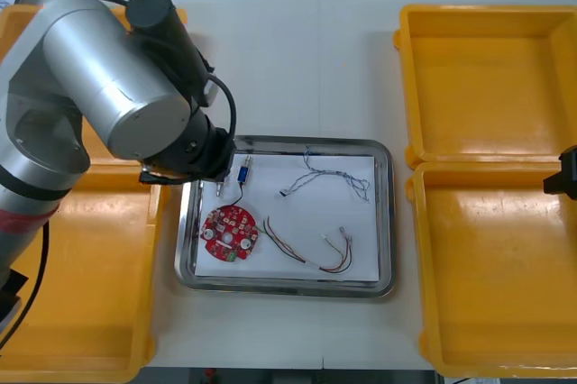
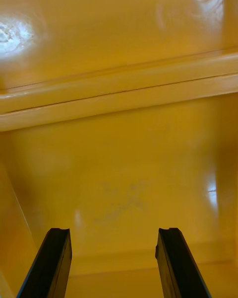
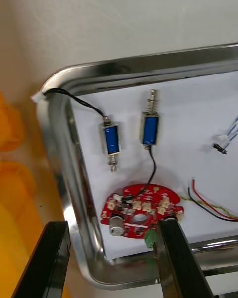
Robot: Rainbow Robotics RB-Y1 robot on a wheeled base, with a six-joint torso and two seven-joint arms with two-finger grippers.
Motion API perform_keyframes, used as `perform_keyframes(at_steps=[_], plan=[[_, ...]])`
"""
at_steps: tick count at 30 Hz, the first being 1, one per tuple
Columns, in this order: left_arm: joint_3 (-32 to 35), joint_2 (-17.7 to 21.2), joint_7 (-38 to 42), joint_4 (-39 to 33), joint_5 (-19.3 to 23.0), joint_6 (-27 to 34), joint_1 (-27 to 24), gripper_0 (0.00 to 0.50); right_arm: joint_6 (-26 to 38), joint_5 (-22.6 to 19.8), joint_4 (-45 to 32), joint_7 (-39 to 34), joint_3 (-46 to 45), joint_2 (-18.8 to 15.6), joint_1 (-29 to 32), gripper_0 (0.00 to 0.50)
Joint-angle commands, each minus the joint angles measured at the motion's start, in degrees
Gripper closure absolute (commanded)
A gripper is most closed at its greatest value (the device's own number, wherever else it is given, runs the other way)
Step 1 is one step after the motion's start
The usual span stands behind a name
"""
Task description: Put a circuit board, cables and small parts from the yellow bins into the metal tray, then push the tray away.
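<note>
The metal tray (image 1: pixel 385 222), white inside, lies mid-table. In it are a round red circuit board (image 1: pixel 230 232), a twisted blue and white cable (image 1: pixel 334 177), a red and yellow cable (image 1: pixel 317 256) and two small blue metal parts (image 1: pixel 243 172) with black wires. My left arm (image 1: pixel 135 96) reaches over the tray's far left corner. Its gripper (image 3: pixel 110 223) is open above the tray rim (image 3: pixel 58 169), with the board (image 3: pixel 139 211) between the fingers and the metal parts (image 3: pixel 111 139) just beyond. My right gripper (image 2: pixel 114 231) hangs open over the bare floor of a yellow bin (image 2: pixel 119 179).
Two yellow bins stand on the right, the far one (image 1: pixel 491 77) and the near one (image 1: pixel 496 276), both bare inside. The left near bin (image 1: pixel 81 303) lies under my left arm. My right gripper (image 1: pixel 563 177) sits at the right edge between the right bins.
</note>
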Motion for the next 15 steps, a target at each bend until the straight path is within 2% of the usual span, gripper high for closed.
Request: perform_keyframes(at_steps=[1, 10, 15], plan=[[2.51, 6.74, 0.62, -3.40, 2.16, 0.55, -2.26, 0.000, 0.19, -1.01, -2.63, -0.94, 1.06, -1.16, -0.29, 0.000], [7.17, 14.74, 0.10, -4.28, 9.28, 0.55, -2.17, 0.000, 0.19, -0.05, -5.71, 0.11, 6.78, -1.16, -2.31, 0.000], [9.36, 18.17, 0.10, -4.28, 10.77, 0.55, -1.38, 0.000, 0.19, 1.36, -7.20, 0.73, 11.08, -1.07, -3.10, 0.000]])
